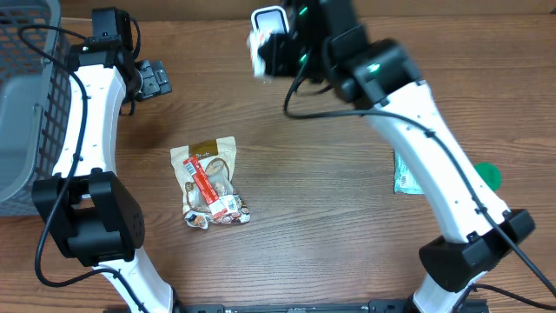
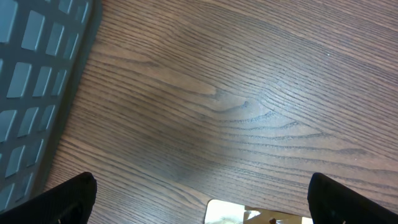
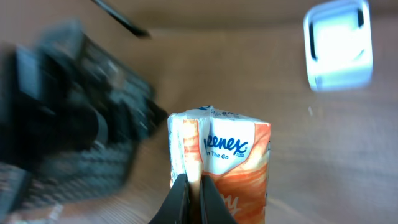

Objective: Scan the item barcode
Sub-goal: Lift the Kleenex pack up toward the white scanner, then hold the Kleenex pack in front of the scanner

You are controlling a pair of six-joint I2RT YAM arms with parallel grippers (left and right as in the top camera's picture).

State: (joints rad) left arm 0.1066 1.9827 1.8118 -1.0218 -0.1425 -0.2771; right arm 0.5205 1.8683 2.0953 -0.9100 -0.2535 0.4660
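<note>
The item is an orange and white Kleenex tissue pack [image 3: 231,163]. My right gripper [image 3: 191,186] is shut on its left edge and holds it up in the air. From overhead the pack [image 1: 257,49] hangs at the far middle of the table, right under a white-framed scanner [image 1: 269,19]. In the right wrist view the scanner [image 3: 339,45] sits at the upper right. No barcode shows on the pack. My left gripper [image 1: 155,80] is open and empty at the far left, its fingertips [image 2: 73,198] wide apart above bare wood.
A grey mesh basket [image 1: 26,96] fills the far left corner, and its wall [image 2: 37,74] is close to my left gripper. A snack packet [image 1: 208,183] lies mid-table. A teal packet [image 1: 404,174] and a green round thing [image 1: 488,176] lie by the right arm.
</note>
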